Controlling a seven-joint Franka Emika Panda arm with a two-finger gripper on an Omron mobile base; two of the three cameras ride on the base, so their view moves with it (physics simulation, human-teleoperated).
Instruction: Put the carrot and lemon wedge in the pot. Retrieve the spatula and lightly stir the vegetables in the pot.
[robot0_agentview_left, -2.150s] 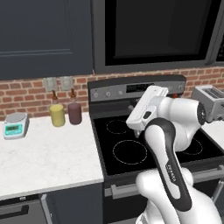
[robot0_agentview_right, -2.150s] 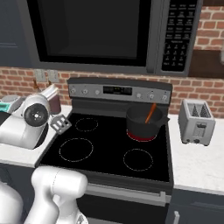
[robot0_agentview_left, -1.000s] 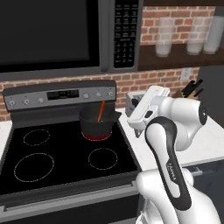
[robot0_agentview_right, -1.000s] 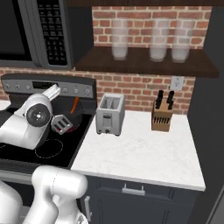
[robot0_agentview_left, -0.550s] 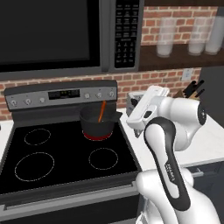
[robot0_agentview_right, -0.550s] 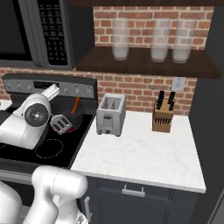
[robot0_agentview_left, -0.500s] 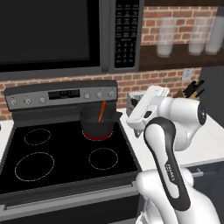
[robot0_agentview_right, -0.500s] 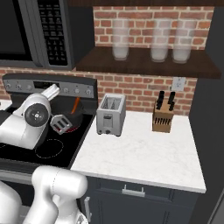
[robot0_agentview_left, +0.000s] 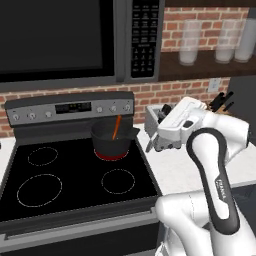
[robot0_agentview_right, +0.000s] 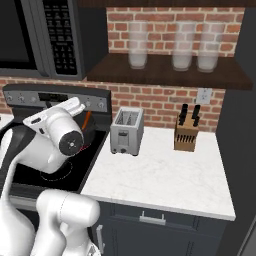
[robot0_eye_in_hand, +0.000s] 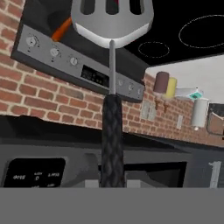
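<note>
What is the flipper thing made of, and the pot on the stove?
The spatula looks like metal at the head: smooth, silver-grey, with a soft shine and cut slots. Its handle looks like black rubber or plastic, judging by the crosshatch grip texture. The pot looks like dark matte metal, and the red at its base is the glow of the lit burner. It's rendered, so that's a guess.

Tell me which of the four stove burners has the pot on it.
The back right burner, nearest the toaster: the pot covers it, while the other three rings lie bare.
</note>
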